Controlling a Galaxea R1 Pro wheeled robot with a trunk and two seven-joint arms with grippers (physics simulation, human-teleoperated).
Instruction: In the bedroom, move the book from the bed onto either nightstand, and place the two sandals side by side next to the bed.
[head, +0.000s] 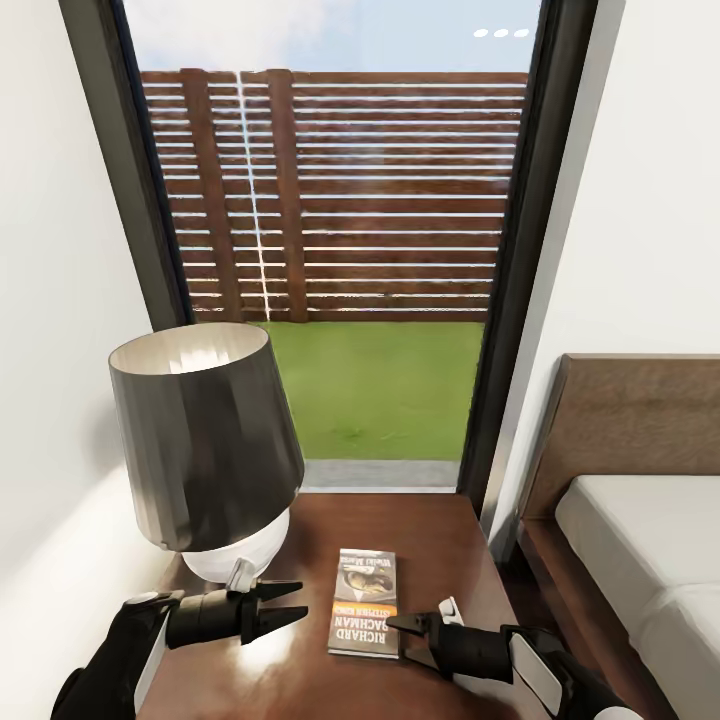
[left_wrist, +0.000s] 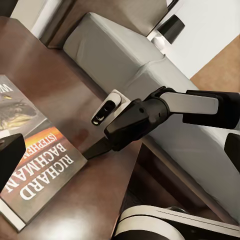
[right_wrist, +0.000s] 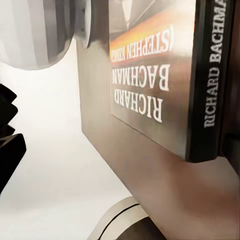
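Note:
The book lies flat on the dark glossy nightstand, its white "Richard Bachman" lettering facing me. My left gripper hovers open just left of the book, fingers pointing at it. My right gripper is open by the book's right near corner, holding nothing. In the left wrist view the book lies beside the right gripper, with the bed's pale mattress behind. In the right wrist view the book's cover and spine show close up on the nightstand top. The sandals are out of view.
A table lamp with a dark shade and white base stands on the nightstand's left half, close to my left gripper. The bed with its brown headboard runs along the right. A tall dark-framed window stands behind the nightstand.

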